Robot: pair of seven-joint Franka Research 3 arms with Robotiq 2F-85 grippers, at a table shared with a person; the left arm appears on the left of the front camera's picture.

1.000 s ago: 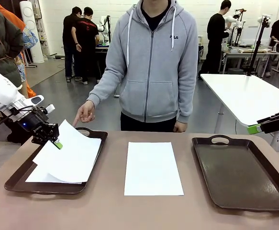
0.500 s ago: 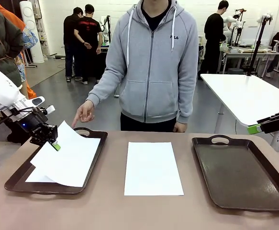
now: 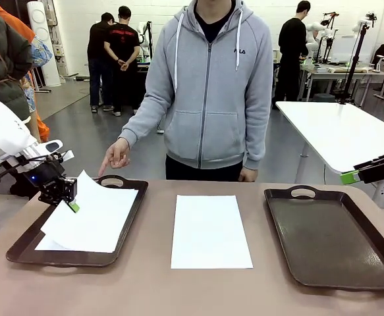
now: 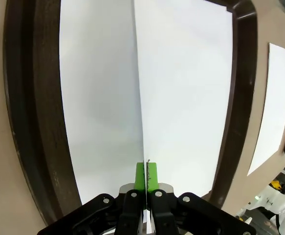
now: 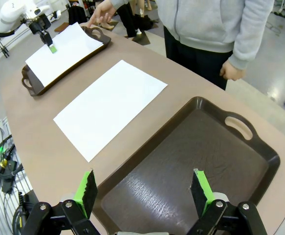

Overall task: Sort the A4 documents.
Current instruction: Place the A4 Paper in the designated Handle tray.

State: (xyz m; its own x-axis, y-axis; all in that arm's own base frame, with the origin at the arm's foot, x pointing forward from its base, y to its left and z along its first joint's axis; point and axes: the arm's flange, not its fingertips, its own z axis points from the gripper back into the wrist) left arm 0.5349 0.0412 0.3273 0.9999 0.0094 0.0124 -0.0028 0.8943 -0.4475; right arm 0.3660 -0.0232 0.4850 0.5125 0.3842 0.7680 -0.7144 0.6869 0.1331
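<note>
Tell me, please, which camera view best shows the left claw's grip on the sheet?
The left wrist view: close up, the left claw pinches the sheet by its edge. The front view shows that pinch small, over the left tray. The right wrist view shows it tiny, far off.

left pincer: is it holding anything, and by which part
Yes: the left pincer is shut on a white A4 sheet, pinching its edge, above the left tray.
</note>
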